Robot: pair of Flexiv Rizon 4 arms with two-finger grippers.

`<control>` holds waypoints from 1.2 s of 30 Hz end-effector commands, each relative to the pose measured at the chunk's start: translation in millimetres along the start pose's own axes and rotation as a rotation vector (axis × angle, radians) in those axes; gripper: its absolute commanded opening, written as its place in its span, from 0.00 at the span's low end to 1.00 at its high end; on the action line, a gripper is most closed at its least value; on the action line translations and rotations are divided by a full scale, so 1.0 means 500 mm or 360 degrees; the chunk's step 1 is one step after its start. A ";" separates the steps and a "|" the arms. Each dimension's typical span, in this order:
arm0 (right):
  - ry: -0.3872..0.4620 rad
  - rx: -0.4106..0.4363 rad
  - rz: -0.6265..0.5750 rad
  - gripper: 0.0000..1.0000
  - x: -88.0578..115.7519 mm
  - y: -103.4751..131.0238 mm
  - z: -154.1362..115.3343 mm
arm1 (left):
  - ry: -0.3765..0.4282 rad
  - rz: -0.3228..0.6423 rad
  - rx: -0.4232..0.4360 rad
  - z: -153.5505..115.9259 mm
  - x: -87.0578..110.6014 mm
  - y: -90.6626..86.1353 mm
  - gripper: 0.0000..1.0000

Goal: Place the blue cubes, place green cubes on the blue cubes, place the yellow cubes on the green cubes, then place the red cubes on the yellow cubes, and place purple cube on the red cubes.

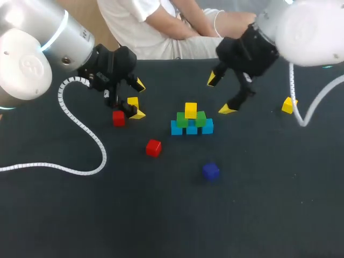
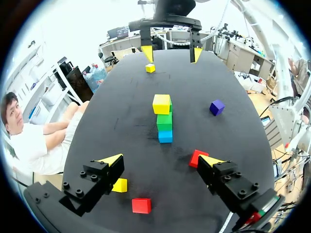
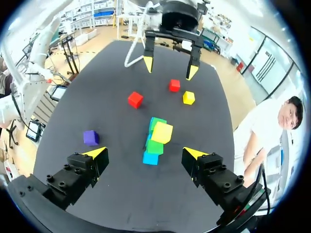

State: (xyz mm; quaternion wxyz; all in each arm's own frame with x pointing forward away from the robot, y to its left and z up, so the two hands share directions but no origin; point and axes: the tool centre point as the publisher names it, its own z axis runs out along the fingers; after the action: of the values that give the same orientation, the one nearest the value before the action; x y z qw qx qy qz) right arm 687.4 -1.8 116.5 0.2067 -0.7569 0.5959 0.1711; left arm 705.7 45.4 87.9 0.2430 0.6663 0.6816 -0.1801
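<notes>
Bright, even overhead light floods dark matte table [image 1: 64, 215]; surface reads flat, uniform. Soft, short shadows pool under cube stack [image 1: 192, 122] and purple cube [image 1: 210, 171]. White shell of right arm [image 1: 312, 32] burns out at far right; left arm [image 1: 27, 59] shell at far left shows milder sheen, ring light [image 1: 54, 37] glowing pale blue. Stack and purple cube stand out vivid against table in head and wrist views.

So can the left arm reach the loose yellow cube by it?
Probably yes. The yellow cube sits bare right by the open left pincer, with nothing on top; a red cube lies close beside.
</notes>
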 end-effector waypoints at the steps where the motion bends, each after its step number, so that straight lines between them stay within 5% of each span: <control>1: -0.0041 0.0017 0.0000 1.00 0.013 0.018 -0.017 | -0.0002 0.0002 0.0002 -0.001 0.001 0.000 1.00; 26: 0.0054 0.0134 0.0199 1.00 0.143 0.070 -0.081 | -0.0002 0.0002 0.0002 -0.001 0.001 0.000 1.00; 36: 0.0041 0.0111 0.0277 1.00 0.163 0.082 -0.075 | -0.0002 0.0002 0.0002 -0.001 0.001 0.000 1.00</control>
State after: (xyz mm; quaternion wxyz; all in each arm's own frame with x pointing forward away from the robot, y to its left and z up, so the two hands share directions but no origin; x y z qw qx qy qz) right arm 666.0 -96.2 104.6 0.2091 -0.6956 0.6692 0.1569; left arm 705.7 45.4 88.0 0.2430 0.6664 0.6815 -0.1801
